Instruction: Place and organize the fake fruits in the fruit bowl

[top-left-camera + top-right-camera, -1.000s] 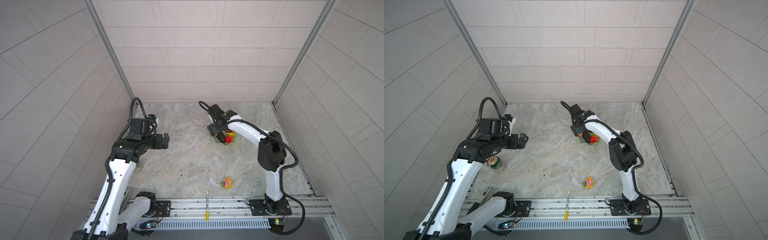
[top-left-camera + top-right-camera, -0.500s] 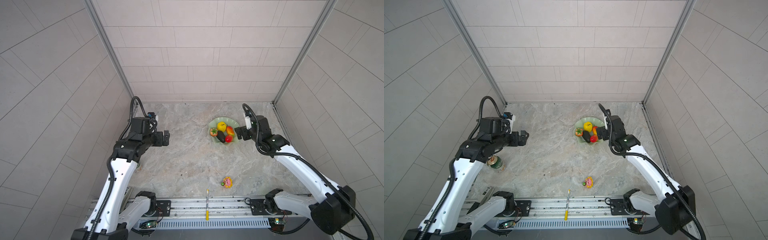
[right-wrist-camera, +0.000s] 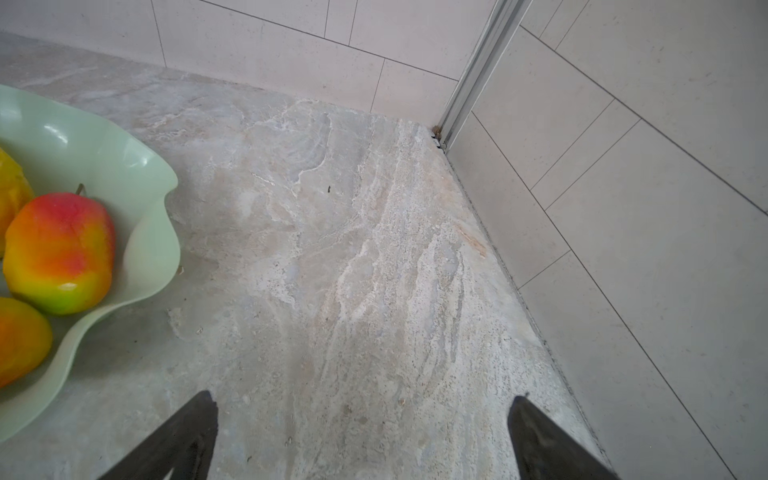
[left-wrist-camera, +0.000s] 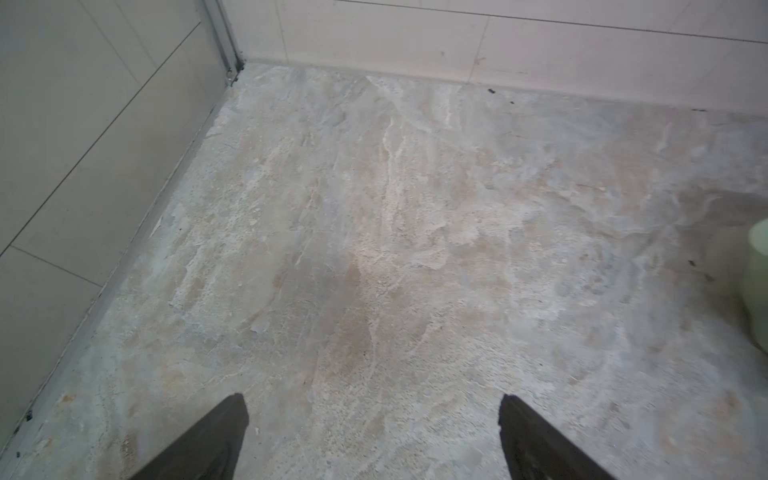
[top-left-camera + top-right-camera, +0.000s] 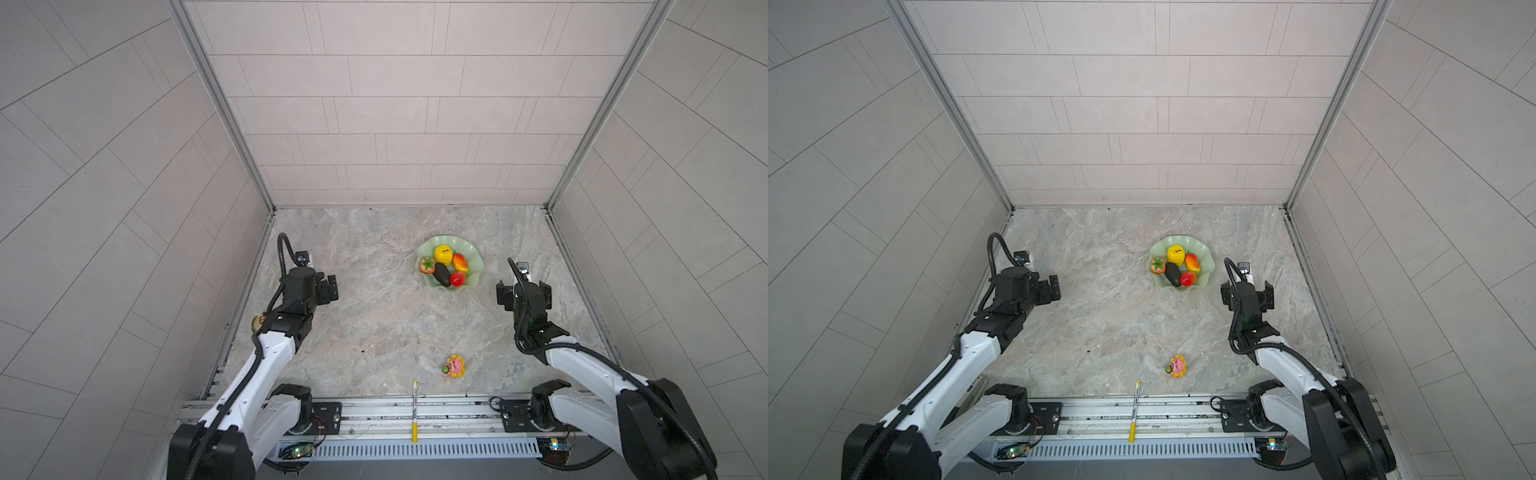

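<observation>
Top views, fruit bowl: the mint-green fruit bowl (image 5: 473, 254) sits toward the back of the marbled tabletop (image 5: 374, 324), right of the middle. All five fake fruits are inside, touching one another: bumpy yellow fruit (image 5: 443, 254), strawberry (image 5: 427, 265), dark oval fruit (image 5: 442, 274) and two mango-shaped fruits (image 5: 460, 263).
Top views, arms: the left gripper (image 5: 331, 287) hangs well apart from the bowl and the right gripper (image 5: 523, 291) hangs near its rim. Neither carries anything.
Top views, strays: a flower toy (image 5: 454, 366) and a pen (image 5: 414, 409) lie near the front rail. I'd say dropping either one in by mistake would spoil a bowl that already looks done.
Left wrist, fingers: spread wide over bare tabletop with nothing between them. Only a sliver of the bowl (image 4: 758, 286) shows at the frame's edge, so I see little danger from this arm.
Right wrist, fingers: spread wide with nothing held. The bowl's wavy lip (image 3: 137, 174) is close to one finger.
Right wrist, risk: a sideways sweep could catch that thin scalloped lip. That could tip or slide what looks like a light bowl and roll out the mango-shaped fruit (image 3: 60, 251) nearest the rim.
</observation>
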Available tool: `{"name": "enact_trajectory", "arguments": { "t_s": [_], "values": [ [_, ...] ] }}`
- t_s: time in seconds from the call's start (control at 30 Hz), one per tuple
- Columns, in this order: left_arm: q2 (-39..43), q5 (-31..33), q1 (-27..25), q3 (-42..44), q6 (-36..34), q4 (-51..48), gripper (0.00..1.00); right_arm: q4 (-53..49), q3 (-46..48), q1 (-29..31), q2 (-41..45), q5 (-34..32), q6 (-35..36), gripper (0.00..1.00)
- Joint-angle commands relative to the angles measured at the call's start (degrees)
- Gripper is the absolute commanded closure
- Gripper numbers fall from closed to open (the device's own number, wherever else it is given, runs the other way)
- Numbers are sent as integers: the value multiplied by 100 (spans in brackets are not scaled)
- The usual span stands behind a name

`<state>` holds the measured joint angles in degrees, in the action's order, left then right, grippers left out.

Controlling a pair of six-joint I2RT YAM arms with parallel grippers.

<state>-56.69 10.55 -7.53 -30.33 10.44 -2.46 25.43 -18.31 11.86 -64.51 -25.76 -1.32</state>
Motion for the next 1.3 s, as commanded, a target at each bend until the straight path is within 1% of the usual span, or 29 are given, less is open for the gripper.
{"name": "enact_trajectory", "arguments": {
  "t_s": [0.0,0.03,0.07,0.13,0.27,0.3,0.33,0.37,0.4,0.43,0.47,0.5,0.53,0.73,1.27],
  "values": [
    [-374,822,-20,132,-192,1370,0,1274,44,-204,-617,6,57,0],
    [-513,891,-16,124,-281,1450,0,1353,-16,-228,-782,-18,85,0],
    [-681,946,-20,123,-411,1585,0,1267,-107,-294,-844,93,-36,0],
    [-1011,1061,-21,219,-650,2059,0,1679,-65,-508,-1065,494,-199,0],
    [-1767,1062,29,411,-939,3087,0,2409,-77,-634,-1906,601,-285,0],
    [-1960,995,39,450,-967,3358,0,2583,-145,-631,-2160,617,-153,0],
    [-2174,910,41,511,-997,3716,0,2375,-297,-628,-2236,607,-120,0],
    [-2373,819,44,551,-1058,3984,0,1805,-504,-650,-2174,619,-258,0],
    [-2626,784,43,554,-1100,4233,0,1691,-622,-719,-2227,712,-294,0],
    [-2912,892,42,563,-1068,4580,0,1749,-595,-728,-2242,747,-256,0],
    [-3073,1052,97,512,-903,4612,0,1596,-632,-729,-2191,755,-313,0],
    [-3090,994,193,459,-786,4402,0,1719,-607,-734,-2237,755,-287,0],
    [-3134,944,256,482,-750,4500,0,1627,-634,-730,-2211,754,-299,0],
    [-3208,810,340,387,-692,4352,0,1666,-622,-737,-2218,756,-296,0],
    [-3147,780,349,431,-710,4382,0,1591,-683,-733,-2255,765,-299,0]
  ]
}}
